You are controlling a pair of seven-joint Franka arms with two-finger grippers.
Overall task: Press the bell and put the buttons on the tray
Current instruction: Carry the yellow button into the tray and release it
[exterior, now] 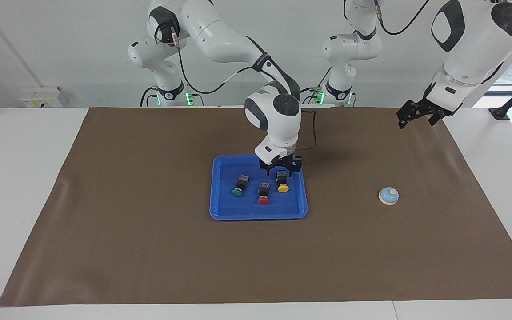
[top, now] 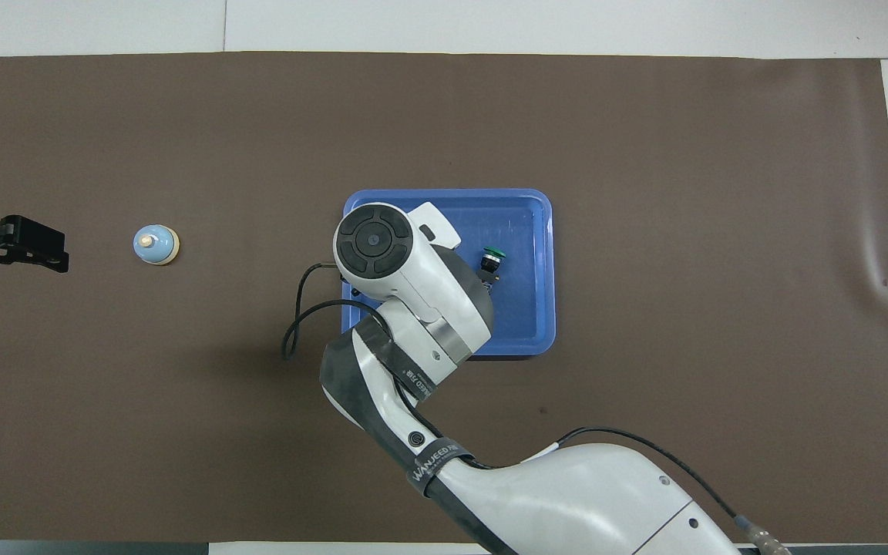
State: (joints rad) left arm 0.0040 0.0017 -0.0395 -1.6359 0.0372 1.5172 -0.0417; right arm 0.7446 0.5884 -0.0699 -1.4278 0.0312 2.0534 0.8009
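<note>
With all three buttons lying in the tray (exterior: 220, 209), placing looks done; what's left, by my read, is the bell (exterior: 389, 196).

Landmark = tray.
- Green button (exterior: 239, 186), red button (exterior: 263, 194) and yellow button (exterior: 282, 182) lie in a row inside it, caps pointing away from the robots, black bodies toward them. Yellow is the one toward the left arm's end.
- Right gripper (exterior: 281, 169) hangs just over the yellow button's body, at the tray's robot-side rim. Fingertips look parted and nothing is held, though the wrist hides most of it from above, so I'd call it probably just let go.
- Bell sits on the brown mat (exterior: 149, 249), well apart from the tray, toward the left arm's end, about level with the buttons in depth. Upright, knob on top.
- Left gripper (exterior: 420, 113) is up in the air over the mat's edge at that same end, fingers spread, empty, waiting.

Key relation: the bell lies much closer to the left gripper than to the right, with the tray between the right gripper and nothing useful. Left arm is the natural one to press: descend straight onto the knob.
</note>
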